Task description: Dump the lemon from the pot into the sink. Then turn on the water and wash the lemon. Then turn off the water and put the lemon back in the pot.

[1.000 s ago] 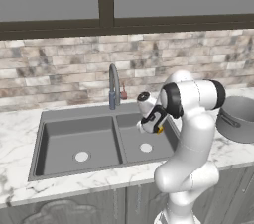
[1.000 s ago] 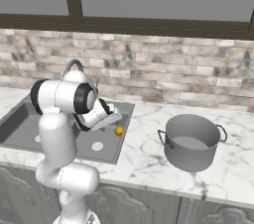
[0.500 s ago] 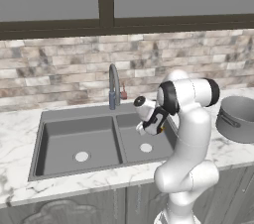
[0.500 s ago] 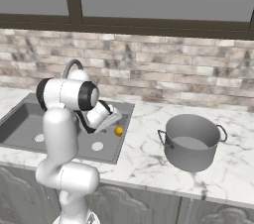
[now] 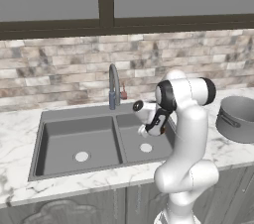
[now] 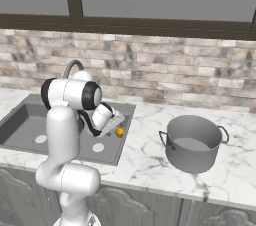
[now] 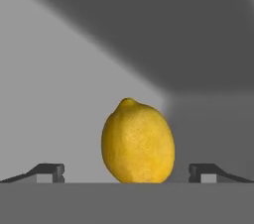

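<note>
Tool (image 7: 126, 172) has dropped into sink's (image 5: 74, 134) rt basin since a sec ago; jaws spread wide, empty, lemon (image 7: 138, 141) centred between them at 12. Close on it; pot (image 6: 194, 142) waits on tabletop (image 6: 150, 162).

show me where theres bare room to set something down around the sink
The left basin of the sink is bare around its drain. Bare marble runs between the sink's right rim and the pot, and along the front edge. The right basin is crowded: the open claw brackets the lemon there, near the basin's corner. The faucet takes the back rim.
</note>
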Robot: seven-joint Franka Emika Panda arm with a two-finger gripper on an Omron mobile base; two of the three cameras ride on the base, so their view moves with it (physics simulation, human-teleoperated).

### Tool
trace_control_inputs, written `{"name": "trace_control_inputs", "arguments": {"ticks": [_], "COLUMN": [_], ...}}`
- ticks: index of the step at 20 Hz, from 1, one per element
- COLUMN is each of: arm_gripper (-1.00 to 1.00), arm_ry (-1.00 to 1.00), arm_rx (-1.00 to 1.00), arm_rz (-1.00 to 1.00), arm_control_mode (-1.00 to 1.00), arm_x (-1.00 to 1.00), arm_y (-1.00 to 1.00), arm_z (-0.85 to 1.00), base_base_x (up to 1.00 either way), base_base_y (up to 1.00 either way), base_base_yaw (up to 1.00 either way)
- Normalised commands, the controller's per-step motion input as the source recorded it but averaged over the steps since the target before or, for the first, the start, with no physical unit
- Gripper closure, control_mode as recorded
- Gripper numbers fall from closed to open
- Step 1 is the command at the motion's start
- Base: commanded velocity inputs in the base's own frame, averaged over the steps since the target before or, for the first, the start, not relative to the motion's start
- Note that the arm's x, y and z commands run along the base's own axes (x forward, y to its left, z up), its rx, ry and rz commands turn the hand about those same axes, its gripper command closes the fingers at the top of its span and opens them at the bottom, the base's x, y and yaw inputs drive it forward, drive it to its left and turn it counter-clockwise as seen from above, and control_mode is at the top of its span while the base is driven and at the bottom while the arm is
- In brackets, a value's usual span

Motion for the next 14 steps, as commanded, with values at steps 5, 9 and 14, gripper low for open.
{"name": "trace_control_inputs", "arguments": {"ticks": [5, 9, 14], "arm_gripper": [-1.00, -1.00, -1.00], "arm_ry": [0.00, 0.00, 0.00], "arm_rx": [-0.07, -0.06, -0.04], "arm_rz": [0.01, 0.03, 0.04], "arm_control_mode": [-1.00, -1.00, -1.00], "arm_x": [0.04, 0.17, 0.26], "arm_y": [-0.13, -0.05, -0.03], "arm_z": [-0.16, -0.19, -0.20], "base_base_x": [0.00, 0.00, 0.00], "base_base_y": [0.00, 0.00, 0.00], "base_base_yaw": [0.00, 0.00, 0.00]}}
